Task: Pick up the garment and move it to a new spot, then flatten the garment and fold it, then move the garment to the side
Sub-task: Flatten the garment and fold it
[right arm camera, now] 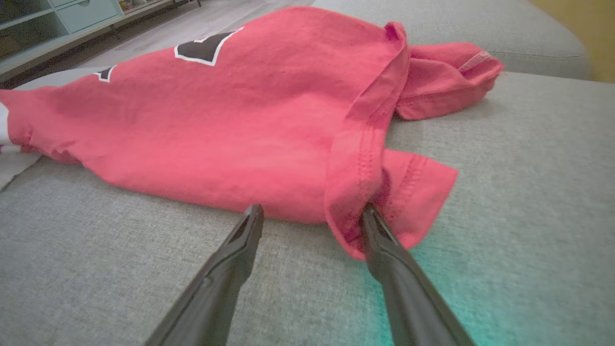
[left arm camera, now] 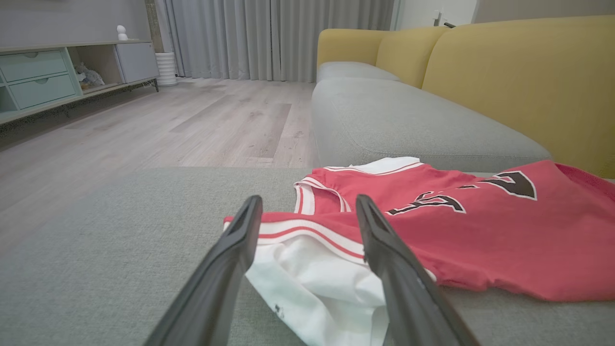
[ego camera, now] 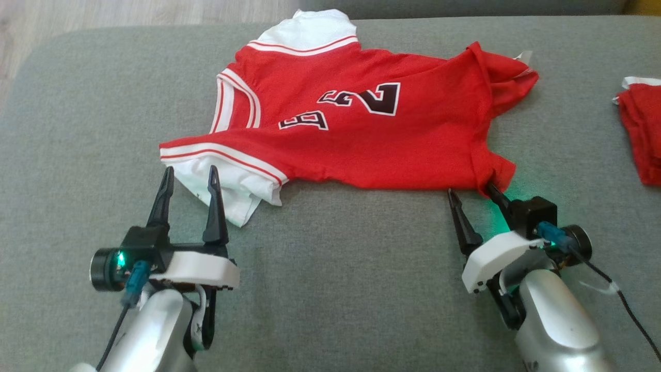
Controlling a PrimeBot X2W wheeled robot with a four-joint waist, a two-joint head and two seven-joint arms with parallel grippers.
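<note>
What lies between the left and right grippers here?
Bare grey cushion, seen in the head view, separates the left gripper and right gripper; the red jersey lies farther up, at their fingertips.

Grey cushion [ego camera: 330, 289] carries a red jersey [ego camera: 392, 150]; another red cloth [ego camera: 643, 134] lies well apart.

Head cam looks down from above on the shirt [ego camera: 361, 139]; both wrist cams sit low, close, facing its near edge.
</note>
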